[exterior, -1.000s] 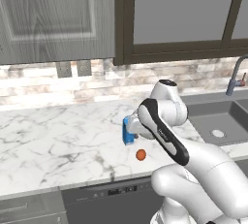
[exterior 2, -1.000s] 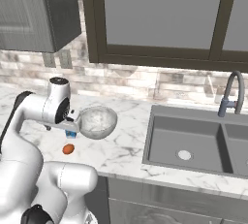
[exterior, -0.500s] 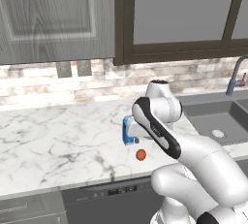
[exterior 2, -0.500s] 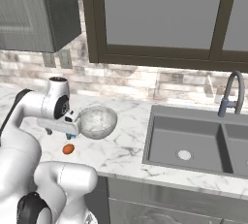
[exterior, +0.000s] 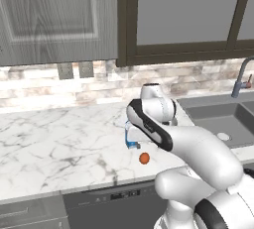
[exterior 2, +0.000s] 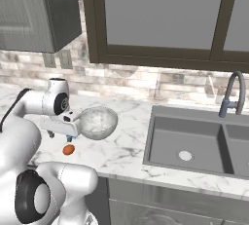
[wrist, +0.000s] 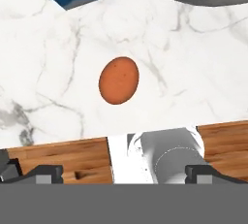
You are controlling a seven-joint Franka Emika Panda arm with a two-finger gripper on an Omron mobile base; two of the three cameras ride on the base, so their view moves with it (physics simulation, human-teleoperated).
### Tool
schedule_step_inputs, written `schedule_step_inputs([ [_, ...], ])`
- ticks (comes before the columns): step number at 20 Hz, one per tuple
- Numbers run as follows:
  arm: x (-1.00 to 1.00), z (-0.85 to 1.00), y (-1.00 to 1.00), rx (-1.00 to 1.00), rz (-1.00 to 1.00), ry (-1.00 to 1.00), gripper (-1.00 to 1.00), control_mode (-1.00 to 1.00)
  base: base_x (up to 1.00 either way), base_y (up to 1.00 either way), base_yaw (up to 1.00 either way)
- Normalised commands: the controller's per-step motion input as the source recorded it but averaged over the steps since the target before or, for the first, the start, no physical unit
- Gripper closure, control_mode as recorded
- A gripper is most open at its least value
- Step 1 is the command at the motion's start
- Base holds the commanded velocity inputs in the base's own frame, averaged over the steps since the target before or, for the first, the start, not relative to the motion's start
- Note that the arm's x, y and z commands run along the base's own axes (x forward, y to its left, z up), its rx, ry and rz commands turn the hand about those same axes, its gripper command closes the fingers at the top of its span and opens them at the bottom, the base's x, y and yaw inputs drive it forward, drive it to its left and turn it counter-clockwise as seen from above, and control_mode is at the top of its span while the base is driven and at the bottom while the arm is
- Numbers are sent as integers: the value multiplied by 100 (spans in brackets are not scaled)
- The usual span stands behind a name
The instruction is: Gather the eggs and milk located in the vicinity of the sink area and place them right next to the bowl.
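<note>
The tool [wrist: 123, 174] hangs with jaws wide apart and nothing between them, above the egg [wrist: 118, 80], which lies loose on the worktop [exterior: 59, 139] just in front of the bowl [exterior 2: 97, 121]. The milk [exterior: 130, 138] stands just beside the bowl too. The egg is round and near the worktop's front edge; a nudge from the arm or a finger could roll it off. A careless swing might also tip the carton. The arm covers most of the milk in both base views, and the hand view cuts off the carton and bowl, so whether they touch is probably not decidable.
</note>
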Motion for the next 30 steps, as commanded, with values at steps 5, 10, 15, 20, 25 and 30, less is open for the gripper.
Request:
schedule_step_inputs([
  [5, 0, -60, 0, 0, -6, 0, -100, -100, 0, 0, 0],
  [10, 0, -54, 0, 0, -5, 0, -100, -100, 0, 0, 0],
  [15, 0, -35, 0, 0, -6, 0, -100, -100, 0, 0, 0],
  [20, 6, -5, 0, 0, -11, 0, -100, -100, 0, 0, 0],
  [25, 19, 0, 0, 0, -13, 0, -100, -100, 0, 0, 0],
  [30, 20, 0, 0, 0, -8, 0, -100, -100, 0, 0, 0],
])
